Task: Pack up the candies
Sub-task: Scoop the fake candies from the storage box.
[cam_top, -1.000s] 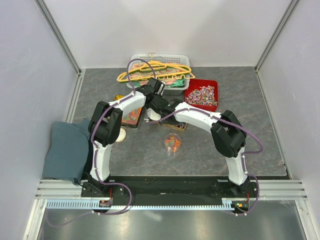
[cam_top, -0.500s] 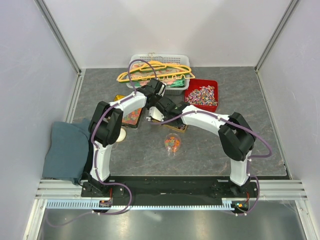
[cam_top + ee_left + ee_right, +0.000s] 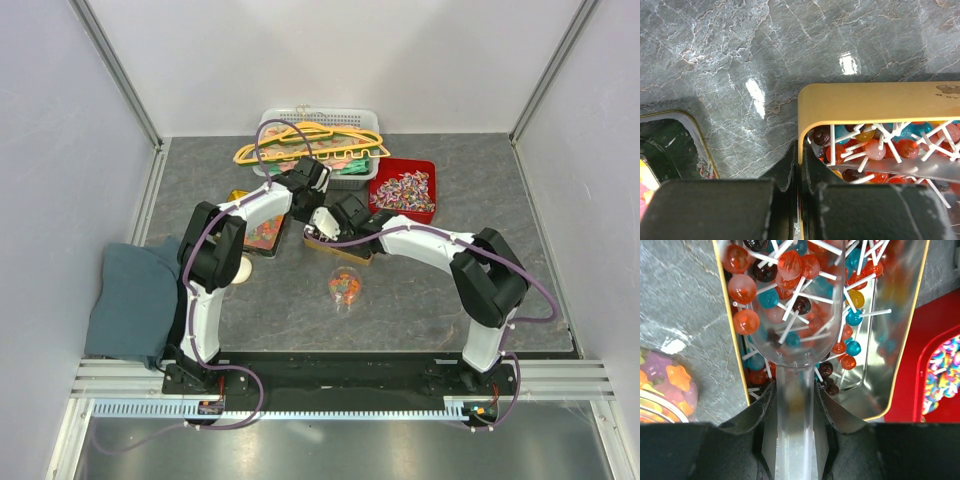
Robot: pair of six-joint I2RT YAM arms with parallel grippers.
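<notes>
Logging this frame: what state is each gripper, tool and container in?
left gripper: shut on the lollipop tin wall.
right gripper: shut on the scoop handle.
scoop: bowl down in the tin, among the lollipops.
lollipop tin: open, partly filled.
red tray: open, holding wrapped candies.

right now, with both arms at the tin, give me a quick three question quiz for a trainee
1. True or false: the right gripper holds a clear scoop.
2. The scoop's bowl sits over: A the red tray, B the lollipop tin, C the white basket.
3. What is the left gripper pinching?
Key: 1 true; 2 B; 3 the tin's rim.
</notes>
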